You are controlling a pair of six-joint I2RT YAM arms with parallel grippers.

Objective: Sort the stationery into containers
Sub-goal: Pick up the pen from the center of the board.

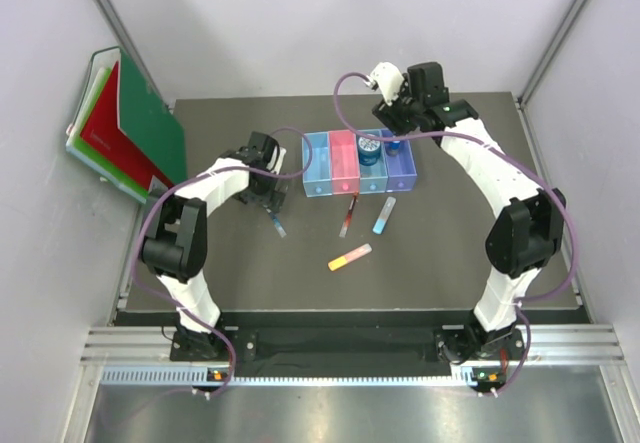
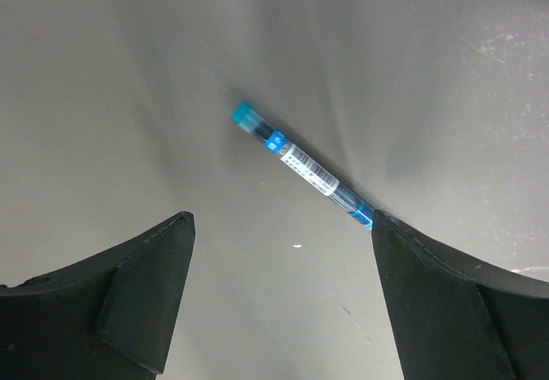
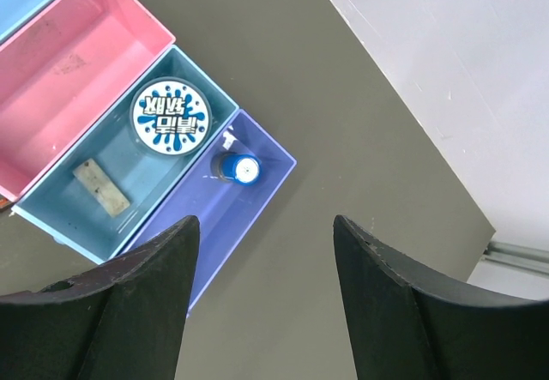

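nearest the arm bases, the yellow-pink stick (image 1: 349,257) lies alone on the dark table (image 1: 450,253), slanted and well apart from everything else. a little further in, the red-black pen (image 1: 347,214) and the light-blue stick (image 1: 384,216) lie side by side but apart, both just short of the row of bins.

over on the left, the left gripper (image 1: 270,201) hangs low over the blue pen (image 1: 277,226). from its wrist camera the fingers (image 2: 129,303) stand wide apart with nothing between them, and the blue pen (image 2: 302,165) lies flat on the table, diagonal, one end disappearing behind the edge of a finger. i cannot tell whether that finger touches it.

then the four joined bins: light-blue bin (image 1: 317,163), pink bin (image 1: 343,168), blue bin (image 1: 371,175) and violet bin (image 1: 402,171). the round blue tin (image 3: 169,116) sits at the far end of the blue bin, with the beige eraser (image 3: 100,188) lying nearer in the same bin. the grey-capped blue bottle (image 3: 236,167) stands upright at the far end of the violet bin.

the right gripper (image 1: 393,121) hovers above the far end of those two bins, its fingers (image 3: 403,303) parted about halfway and holding nothing.

furthest off, a green folder (image 1: 150,113) and a red folder (image 1: 110,143) lean against the left wall.
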